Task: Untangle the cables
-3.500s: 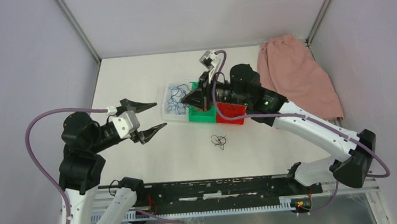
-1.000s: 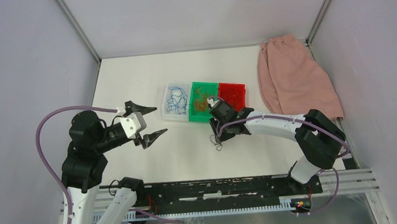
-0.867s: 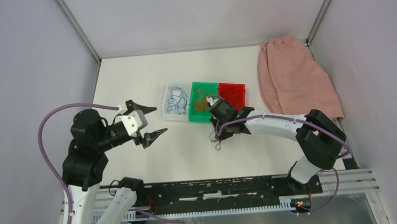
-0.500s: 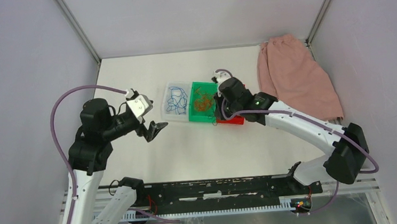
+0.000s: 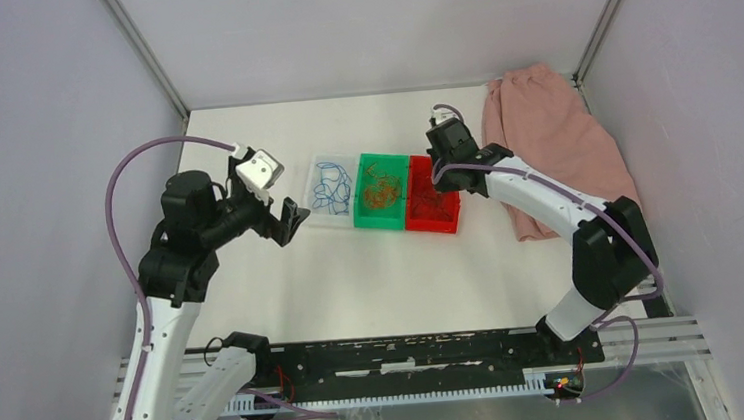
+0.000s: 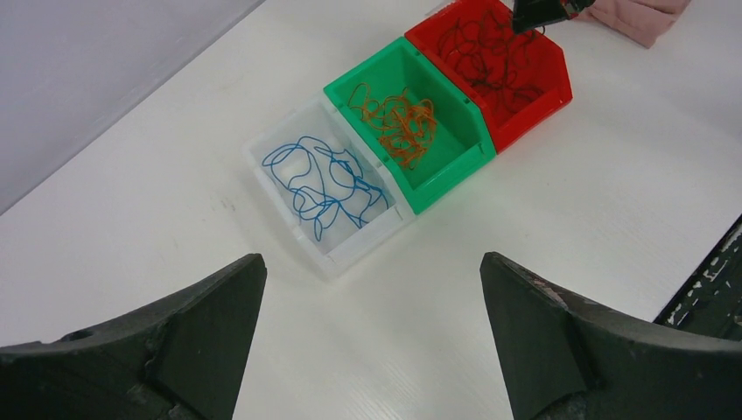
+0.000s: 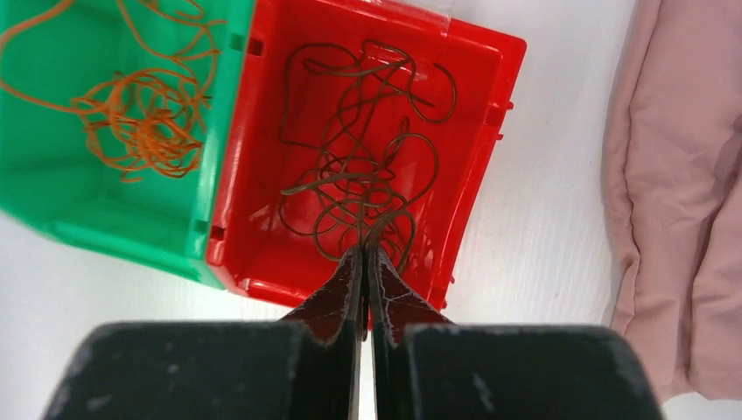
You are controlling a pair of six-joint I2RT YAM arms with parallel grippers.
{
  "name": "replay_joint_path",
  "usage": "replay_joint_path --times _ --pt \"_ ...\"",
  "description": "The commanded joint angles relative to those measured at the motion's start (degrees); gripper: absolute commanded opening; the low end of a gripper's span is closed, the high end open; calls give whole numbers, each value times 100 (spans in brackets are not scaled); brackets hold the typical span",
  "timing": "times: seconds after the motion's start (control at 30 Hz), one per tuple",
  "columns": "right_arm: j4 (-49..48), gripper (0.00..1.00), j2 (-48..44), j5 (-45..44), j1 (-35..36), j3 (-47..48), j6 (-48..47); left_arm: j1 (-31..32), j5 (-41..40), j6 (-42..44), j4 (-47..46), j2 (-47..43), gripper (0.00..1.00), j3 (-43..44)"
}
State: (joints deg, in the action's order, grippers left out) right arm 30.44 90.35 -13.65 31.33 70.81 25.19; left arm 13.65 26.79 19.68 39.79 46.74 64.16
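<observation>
Three bins stand side by side. Blue cables (image 6: 319, 179) lie in the clear bin (image 5: 316, 214), orange cables (image 7: 140, 114) in the green bin (image 5: 374, 222), and dark cables (image 7: 363, 166) in the red bin (image 7: 490, 131). My right gripper (image 7: 365, 251) hangs over the red bin's near side, shut on strands of the dark cable, which trail down into that bin. From above, the right gripper (image 5: 436, 177) sits over the red bin (image 5: 435, 227). My left gripper (image 6: 369, 262) is wide open and holds nothing, above the bare table just left of the clear bin.
A pink cloth (image 5: 554, 146) lies crumpled at the back right, close to the right arm's elbow. The white table (image 5: 374, 280) ends at grey walls on three sides. A black rail (image 5: 399, 353) runs along the near edge.
The right gripper shut on the dark cable lying on the table in front of the bins and carried it back over the red bin. The left gripper opened wider and moved toward the clear bin.
</observation>
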Motion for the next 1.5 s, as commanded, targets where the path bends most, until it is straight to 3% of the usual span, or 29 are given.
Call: replay_joint_path --times 0.0,0.07,0.3,0.33,0.43,0.57,0.7,0.8,0.93,1.03,1.2,1.47 --pt "-325 13 150 -471 -11 308 36 3 -244 -341 -394 31 99 -70" --pt "-414 28 89 -522 -9 220 78 0 -326 -354 -444 69 99 -110" --pt "-521 94 -513 -776 -9 -60 -32 -26 -597 -523 -696 251 99 -146" --pt "-539 99 -628 -780 -13 -112 -64 -55 -615 -538 -730 272 100 -168" --pt "-571 99 -985 -828 -19 -264 -178 -221 -652 -583 -918 317 99 -289" --pt "-872 99 -1739 -928 -130 -835 -372 -962 -384 -648 -1469 408 99 -718" --pt "-1154 99 -2579 -1117 -525 -1516 -276 -1757 34 -704 -2243 678 100 -1497" --pt "-1109 99 -2793 -1329 -1027 -1824 24 -1896 139 -666 -2820 991 99 -2162" --pt "-1072 99 -2912 -2886 -1608 -2377 701 -1963 147 -846 -4278 1198 99 -3279" --pt "-1918 99 -3152 -4085 -1621 -3351 466 -1984 15 -1291 -5876 1145 99 -4148" --pt "-3166 99 -2819 -4847 -1646 -4189 54 -1989 -221 -1710 -8140 1432 99 -5154" --pt "-5740 99 -2065 -4414 -1935 -5065 -809 -1998 -603 -1808 -9902 2293 99 -5583"
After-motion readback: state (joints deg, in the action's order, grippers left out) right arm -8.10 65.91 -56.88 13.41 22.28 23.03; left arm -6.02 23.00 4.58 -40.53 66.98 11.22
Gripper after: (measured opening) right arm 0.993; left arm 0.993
